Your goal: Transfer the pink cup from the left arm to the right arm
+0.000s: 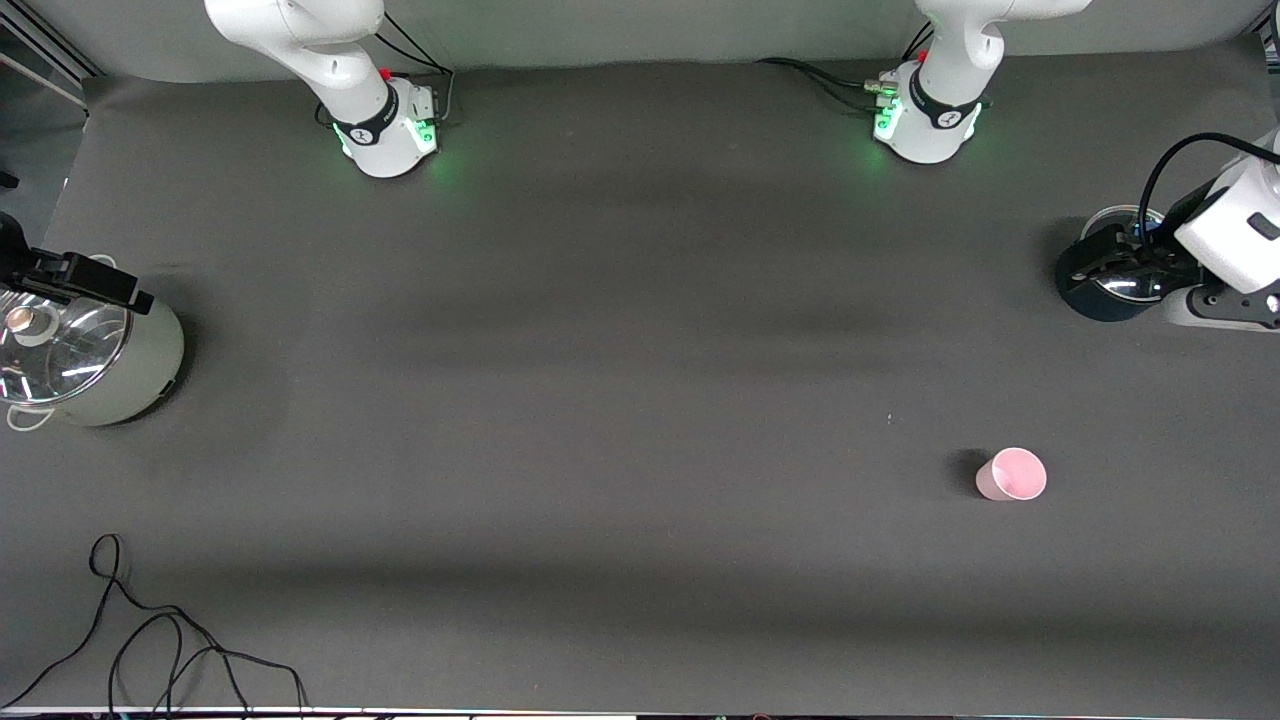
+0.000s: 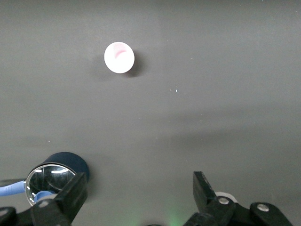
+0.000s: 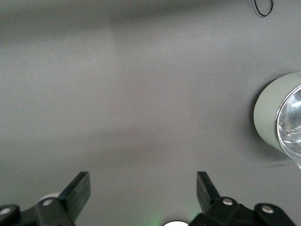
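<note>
- Front view: the small pale pink tapered plastic cup [image 1: 1011,474] stands upright and alone on the dark grey worktop [image 1: 600,400], toward the left arm's end. The left hand [image 1: 1125,268] hangs over a dark blue lidded pot [image 1: 1095,290], well apart from the cup. The right hand [image 1: 75,278] hangs over a pale green pot with a glass lid [image 1: 100,360].
- Left wrist view: the left hand's fingers [image 2: 73,195] stand apart, empty; the cup is well clear of them.
- Right wrist view: the right hand's fingers [image 3: 77,190] are spread, holding nothing; this arm waits.
- I judge nothing has begun: the left hand must first travel over the cup, descend and close on it.
</note>
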{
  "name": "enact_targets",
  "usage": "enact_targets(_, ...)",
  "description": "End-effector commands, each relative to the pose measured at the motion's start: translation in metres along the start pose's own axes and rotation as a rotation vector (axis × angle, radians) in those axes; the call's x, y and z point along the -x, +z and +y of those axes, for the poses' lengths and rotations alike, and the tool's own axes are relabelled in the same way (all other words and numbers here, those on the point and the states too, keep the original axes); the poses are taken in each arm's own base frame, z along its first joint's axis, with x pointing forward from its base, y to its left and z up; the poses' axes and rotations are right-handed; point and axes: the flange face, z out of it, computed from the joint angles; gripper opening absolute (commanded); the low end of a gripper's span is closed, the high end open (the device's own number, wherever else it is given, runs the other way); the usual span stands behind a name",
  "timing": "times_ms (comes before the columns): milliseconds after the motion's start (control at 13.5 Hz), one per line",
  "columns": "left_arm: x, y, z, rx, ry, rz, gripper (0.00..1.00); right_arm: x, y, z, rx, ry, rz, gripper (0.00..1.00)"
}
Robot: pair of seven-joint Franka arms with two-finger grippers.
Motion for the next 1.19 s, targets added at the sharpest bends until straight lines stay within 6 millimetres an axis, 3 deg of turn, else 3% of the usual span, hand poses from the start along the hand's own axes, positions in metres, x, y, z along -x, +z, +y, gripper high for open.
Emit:
enact_targets(0,0.004,-0.002,0.0,-0.001,0.014,0.005,1.0,0.0,-0.001,-0.001,-0.042,0.014,-0.014,1.0)
enact_targets(1115,-0.002,0.002,-0.014,-0.007,-0.007,0.005,1.0,-0.004,0.004,0.006,-0.055,0.01,-0.026,1.0)
